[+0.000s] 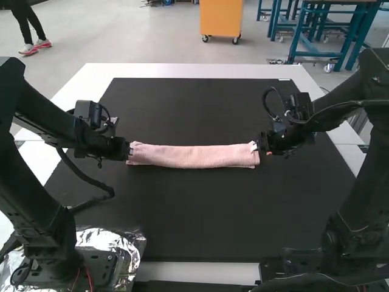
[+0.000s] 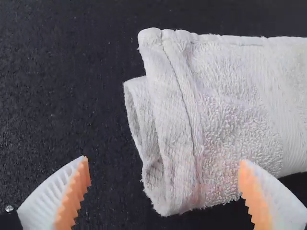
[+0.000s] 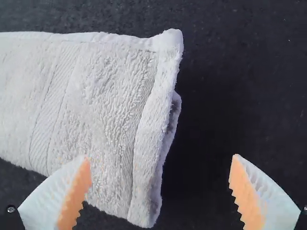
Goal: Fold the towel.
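Observation:
The pink towel (image 1: 193, 156) lies folded into a long narrow strip across the middle of the black mat. At its left end is my left gripper (image 1: 129, 151); my right gripper (image 1: 260, 149) is at its right end. In the left wrist view the left gripper (image 2: 164, 187) stands open, its fingers wide apart over the layered end of the towel (image 2: 230, 105). The right wrist view has the right gripper (image 3: 160, 184) open too, with the other end of the towel (image 3: 96, 115) partly between its fingers. Neither gripper is shut on cloth.
The black mat (image 1: 200, 213) covers most of the white table (image 1: 194, 71). Crumpled foil (image 1: 130, 243) lies by the left arm's base. Both arms reach inward from the sides.

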Tool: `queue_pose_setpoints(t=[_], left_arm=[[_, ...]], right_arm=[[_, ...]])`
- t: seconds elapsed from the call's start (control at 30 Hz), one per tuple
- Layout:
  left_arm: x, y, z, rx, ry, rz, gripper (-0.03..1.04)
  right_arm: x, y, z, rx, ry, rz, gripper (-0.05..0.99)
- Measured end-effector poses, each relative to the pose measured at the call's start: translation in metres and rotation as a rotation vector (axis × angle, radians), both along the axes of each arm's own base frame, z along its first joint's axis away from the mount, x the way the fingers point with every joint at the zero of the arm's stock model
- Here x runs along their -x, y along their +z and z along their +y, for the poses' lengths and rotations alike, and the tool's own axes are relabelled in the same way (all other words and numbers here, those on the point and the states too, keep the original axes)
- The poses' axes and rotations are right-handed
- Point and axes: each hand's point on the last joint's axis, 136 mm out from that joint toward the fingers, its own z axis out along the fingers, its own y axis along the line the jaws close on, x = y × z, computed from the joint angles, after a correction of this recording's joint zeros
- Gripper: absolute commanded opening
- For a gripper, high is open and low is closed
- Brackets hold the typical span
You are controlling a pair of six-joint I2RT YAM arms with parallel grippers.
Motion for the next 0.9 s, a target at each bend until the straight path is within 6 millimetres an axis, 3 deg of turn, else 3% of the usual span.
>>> queue_pose_setpoints(t=[0.17, 0.4, 0.7, 0.77, 0.9], left_arm=[[-0.006, 0.013, 0.002, 0.005, 0.014, -0.042, 0.98], [-0.031, 0.057, 0.013, 0.016, 0.059, -0.169, 0.97], [-0.034, 0.062, 0.015, 0.021, 0.069, -0.172, 0.97], [-0.034, 0.062, 0.015, 0.021, 0.069, -0.171, 0.97], [-0.034, 0.063, 0.015, 0.024, 0.071, -0.171, 0.97]], right_arm=[[-0.006, 0.007, 0.0, 0.013, -0.002, -0.004, 0.92], [-0.003, 0.009, 0.022, 0.03, 0.045, -0.017, 0.92], [0.004, -0.017, 0.035, 0.051, 0.068, 0.034, 0.9], [0.003, -0.021, 0.034, 0.054, 0.066, 0.038, 0.75], [0.004, -0.026, 0.035, 0.05, 0.066, 0.049, -0.03]])
